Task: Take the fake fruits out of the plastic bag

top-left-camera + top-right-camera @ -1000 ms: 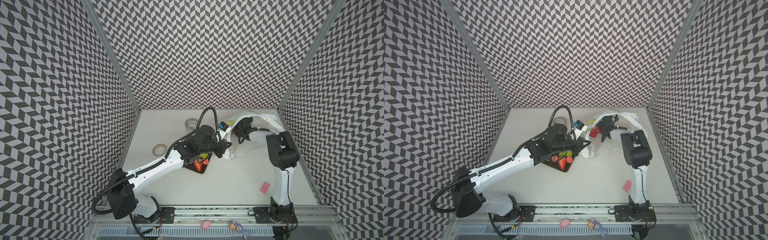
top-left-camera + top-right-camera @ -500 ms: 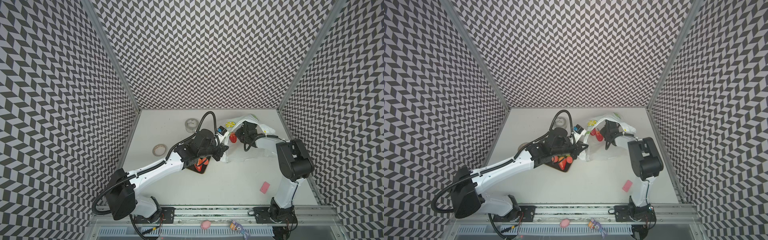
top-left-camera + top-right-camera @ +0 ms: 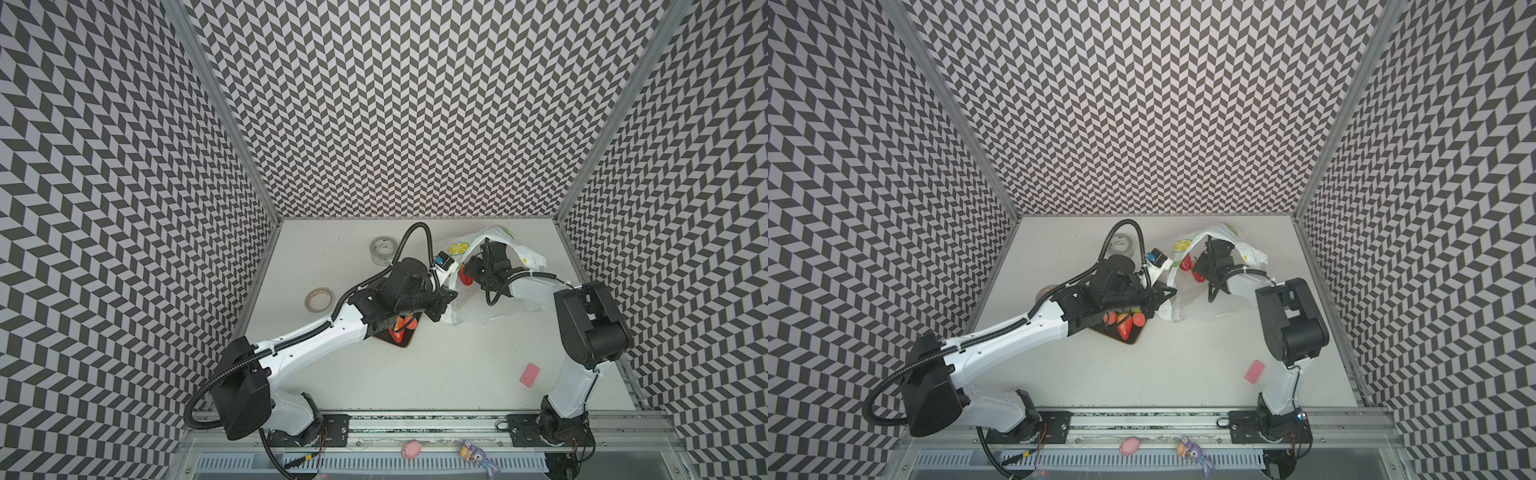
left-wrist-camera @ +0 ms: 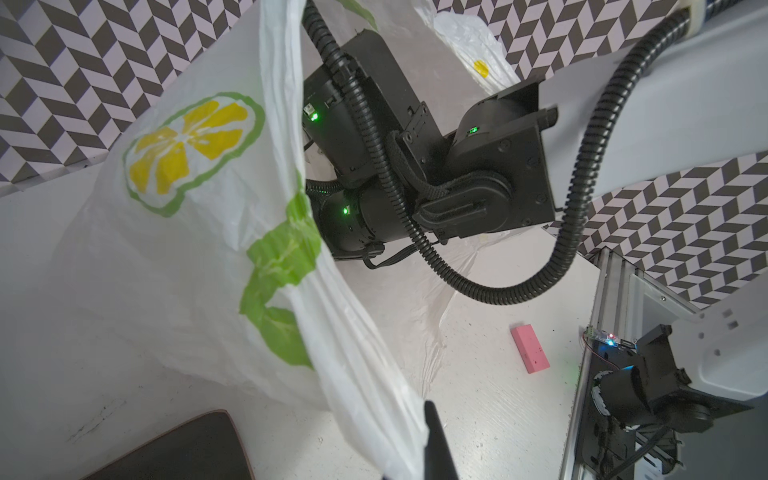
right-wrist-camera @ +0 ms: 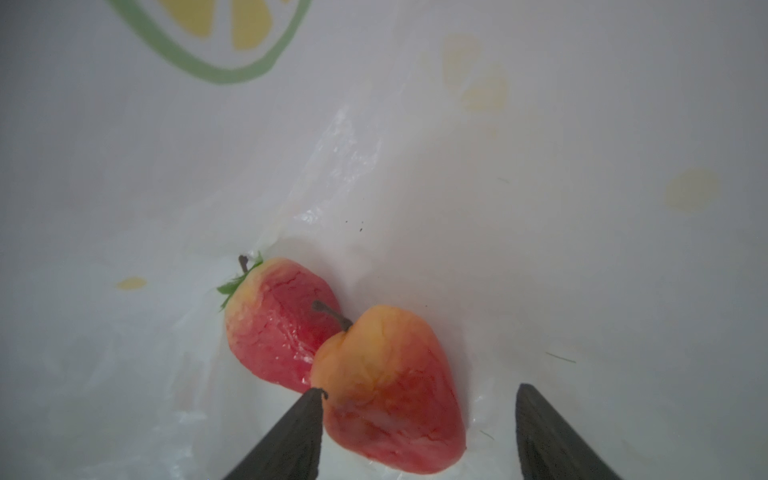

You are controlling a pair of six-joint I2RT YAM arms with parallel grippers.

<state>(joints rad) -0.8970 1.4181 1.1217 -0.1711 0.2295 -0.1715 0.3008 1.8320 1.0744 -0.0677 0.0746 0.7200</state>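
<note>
**A:** What is lying out already?

**B:** Nearest, on the dark tray [image 3: 1130, 341] near the middle of the surface [image 3: 1183, 374], several fruits [image 3: 1124, 328] are sitting: reds, oranges and a bit of yellow-green. The left arm is covering part of the tray, so I'm not counting them.

**A:** And the left fingers?

**B:** The left fingers [image 4: 436, 449] are clenching the edge of the bag [image 4: 199, 257], at 2 o'clock from the tray. I'm guessing they are propping the mouth open. Only one finger is showing in the wrist view.

**A:** Farther back?

**B:** At 1 o'clock the bag is lying with the right fingers [image 5: 291, 436] inside it. They are standing apart, straddling a peach [image 5: 390, 386]. One finger is touching it and the other is clear, so nothing is gripped yet. A strawberry [image 5: 278, 324] is lying against the peach.

**A:** So how far along?

**B:** I'm judging it well along but unfinished, with at least those two waiting in the bag. The film is hiding the bag's corners, so I can't tell whether more are sitting there.
</note>
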